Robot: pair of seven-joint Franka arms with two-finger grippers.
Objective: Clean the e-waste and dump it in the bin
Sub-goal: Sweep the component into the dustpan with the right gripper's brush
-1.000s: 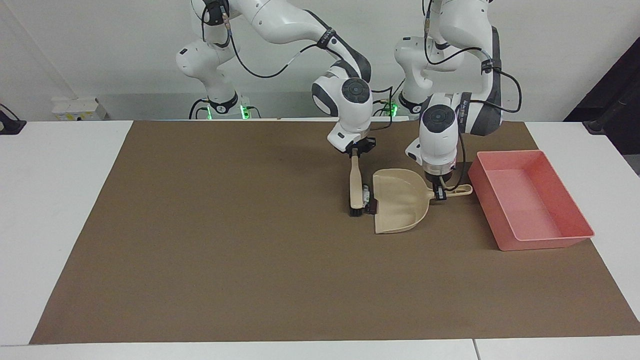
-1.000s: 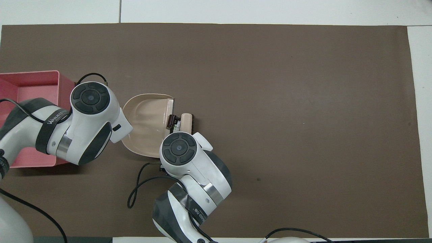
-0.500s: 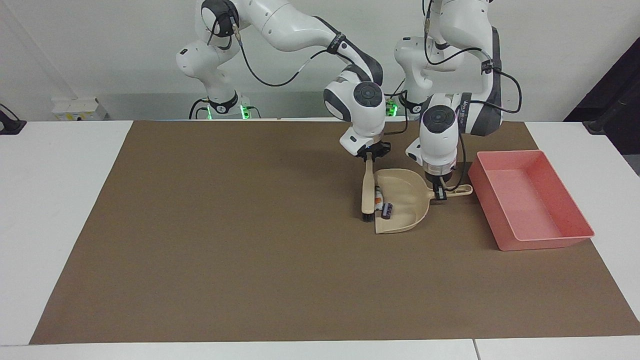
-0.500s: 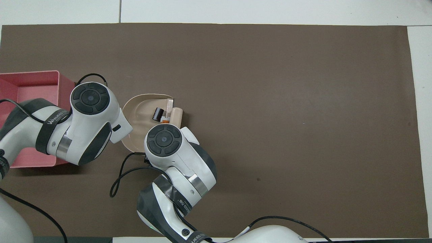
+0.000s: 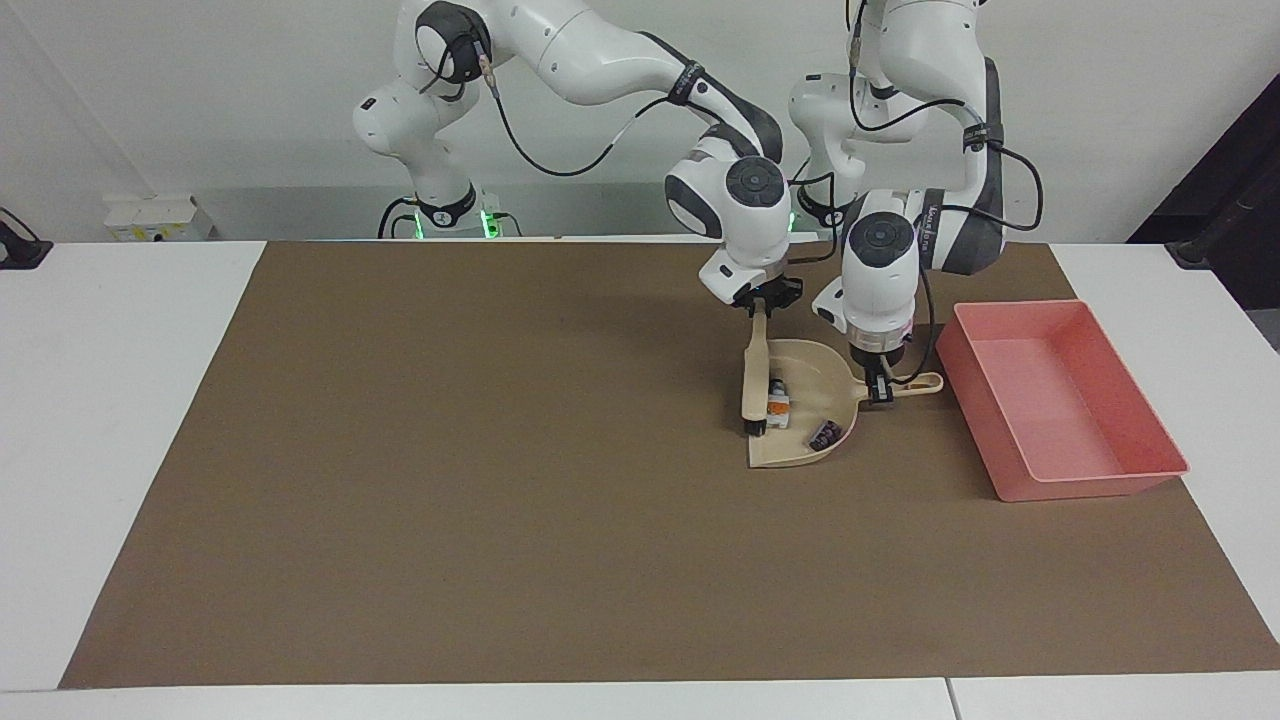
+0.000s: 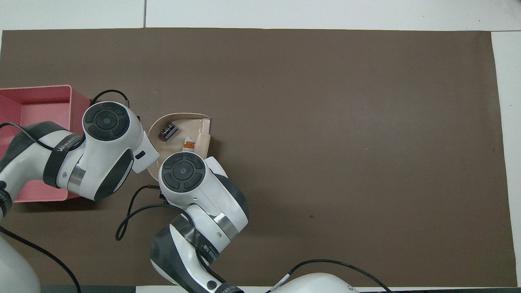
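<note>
Toward the left arm's end of the desk: everything I work with sits here, on the brown mat (image 5: pixel 500 480).
Dustpan: I see the beige dustpan (image 5: pixel 812 385) flat on the mat, its handle pointing toward the bin.
Left gripper: my left gripper (image 5: pixel 880 388) is down at the dustpan's handle, fingers clamped together on it.
Right gripper: my right gripper (image 5: pixel 760 305) is clamped on the top of the brush (image 5: pixel 754 385) handle, with the bristles down at the dustpan's open mouth.
E-waste: the e-waste (image 6: pixel 179 136) lies inside the dustpan; a whitish piece with orange sits just beside the brush, a dark blocky piece nearer the pan's back wall.
Bin: the pink bin (image 5: pixel 1075 470) stands by the desk's edge at the left arm's end, near the dustpan's handle but apart from it.
Writing: I read "WANEED" on the strap around the left arm (image 6: pixel 65 140); the rest is too small for me.
</note>
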